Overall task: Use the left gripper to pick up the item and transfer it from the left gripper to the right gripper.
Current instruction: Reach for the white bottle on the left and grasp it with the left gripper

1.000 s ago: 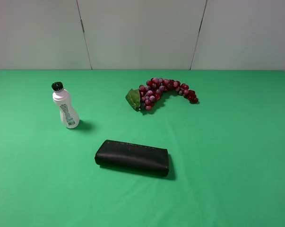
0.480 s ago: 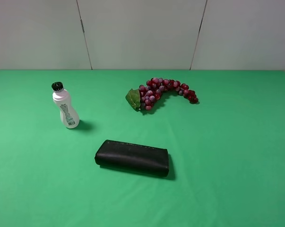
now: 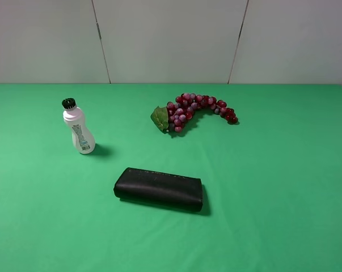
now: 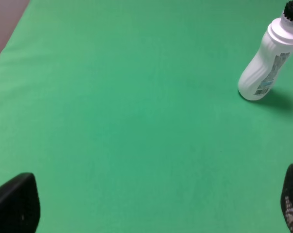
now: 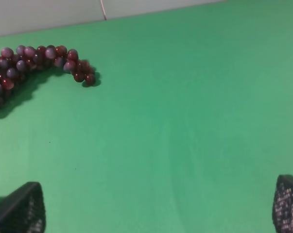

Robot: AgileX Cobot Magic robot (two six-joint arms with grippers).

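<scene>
Left wrist: left gripper point(image 4: 153, 206) spread wide, nothing between its tips, above green cloth point(image 4: 112, 121); the item point(image 4: 265, 58) upright farther ahead, untouched. Right wrist: right gripper point(image 5: 153, 206) equally splayed, empty. Exterior high: black case point(image 3: 158, 188) nearest, the item beyond at left, grapes point(image 3: 193, 110) farthest

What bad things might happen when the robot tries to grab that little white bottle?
1. The bottle stands upright and looks narrow, so a bump from the open left gripper might tip it over.
2. Its smooth, curved body may slip during the handover to the open right gripper.
3. If dropped, it could roll against the black case lying nearby.
</scene>
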